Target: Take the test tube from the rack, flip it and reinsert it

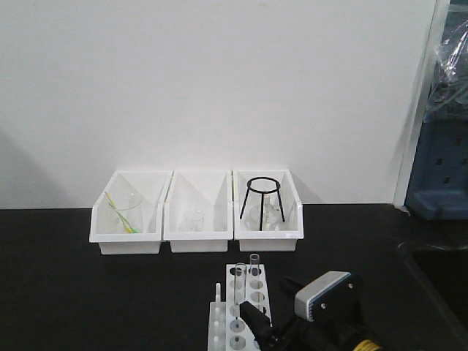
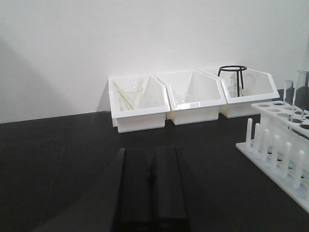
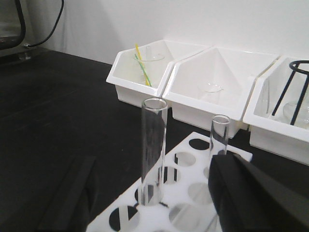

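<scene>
Two clear glass tubes stand upright in the far holes of a white rack (image 1: 219, 325) on a black surface (image 1: 73, 292), with three white bins (image 1: 197, 238) behind it against the wall.

In the right wrist view, the right hand (image 3: 153, 166) is spread wide, one dark finger low on each side of the picture. The nearer tube (image 3: 153, 145) rises straight up in the gap between them, a little ahead of the fingertips and touching neither. This looks like the tube to be flipped. Its long axis is vertical, open mouth on top and foot seated in the rack hole. The second tube (image 3: 219, 135) stands just beside it, farther back and to the right, partly hidden behind the right-side finger.

The left hand (image 2: 152, 186) sits low over bare surface with its fingers pressed together, and the rack lies well off to its right. The right arm is clearly the nearer one.

The coming move likely needs a short straight advance so the fingers close on the tube's upper half without knocking its neighbour.
</scene>
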Tool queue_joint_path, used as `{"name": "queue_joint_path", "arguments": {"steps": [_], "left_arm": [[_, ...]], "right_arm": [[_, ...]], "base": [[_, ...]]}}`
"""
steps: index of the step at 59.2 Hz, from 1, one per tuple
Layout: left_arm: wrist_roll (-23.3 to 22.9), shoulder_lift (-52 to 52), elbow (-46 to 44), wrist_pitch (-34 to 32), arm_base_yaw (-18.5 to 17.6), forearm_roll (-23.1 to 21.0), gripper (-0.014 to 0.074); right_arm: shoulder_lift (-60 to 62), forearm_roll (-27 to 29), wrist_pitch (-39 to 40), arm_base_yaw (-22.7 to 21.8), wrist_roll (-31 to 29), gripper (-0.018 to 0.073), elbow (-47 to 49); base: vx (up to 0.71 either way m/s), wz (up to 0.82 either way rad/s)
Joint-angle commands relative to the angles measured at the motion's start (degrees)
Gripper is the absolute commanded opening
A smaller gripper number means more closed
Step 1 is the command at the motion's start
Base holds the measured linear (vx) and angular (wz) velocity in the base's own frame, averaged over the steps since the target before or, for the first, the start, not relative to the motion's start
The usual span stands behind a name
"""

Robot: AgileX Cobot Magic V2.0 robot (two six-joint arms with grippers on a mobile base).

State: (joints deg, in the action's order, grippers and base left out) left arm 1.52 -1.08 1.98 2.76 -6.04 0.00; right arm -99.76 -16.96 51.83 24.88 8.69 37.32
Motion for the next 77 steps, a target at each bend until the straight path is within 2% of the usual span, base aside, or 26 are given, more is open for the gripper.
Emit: {"name": "queue_joint_path", "arguments": {"steps": [1, 19, 28, 35, 49, 62, 77], "left_arm": [[-0.1, -0.5, -0.3, -4.7, 0.0, 0.0, -0.0006], [-0.1, -0.5, -0.3, -4.7, 0.0, 0.0, -0.0006], [-0.1, -0.5, -0.3, -4.7, 0.0, 0.0, -0.0006], [-0.1, -0.5, -0.3, -4.7, 0.0, 0.0, -0.0006], [-0.1, -0.5, -0.3, -4.7, 0.0, 0.0, -0.0006], [-0.1, -0.5, -0.3, -4.7, 0.0, 0.0, -0.0006], [-0.1, -0.5, -0.3, -4.7, 0.0, 0.0, -0.0006]], "right_arm": [[-0.7, -0.2, 5.4, -0.1, 0.7, 0.0522, 4.6], [-8.9, -3.8, 5.4, -0.1, 4.3, 0.0518, 13.2], [-10.8, -4.3, 5.3, -0.1, 6.0, 0.0473, 15.7], [-10.9, -4.3, 4.9, -0.1, 7.4, 0.0354, 16.1], [-10.4, -4.8, 3.9, -0.1, 7.3, -0.0017, 16.1], [-5.0, -7.1, -1.9, -0.1, 8.7, -0.0015, 18.2], [5.1, -7.7, -17.2, -0.1, 15.6, -0.0013, 28.2]], "base": [[0.0, 0.0], [0.0, 0.0], [0.0, 0.0], [0.0, 0.0], [0.0, 0.0], [0.0, 0.0], [0.0, 0.0]]}}
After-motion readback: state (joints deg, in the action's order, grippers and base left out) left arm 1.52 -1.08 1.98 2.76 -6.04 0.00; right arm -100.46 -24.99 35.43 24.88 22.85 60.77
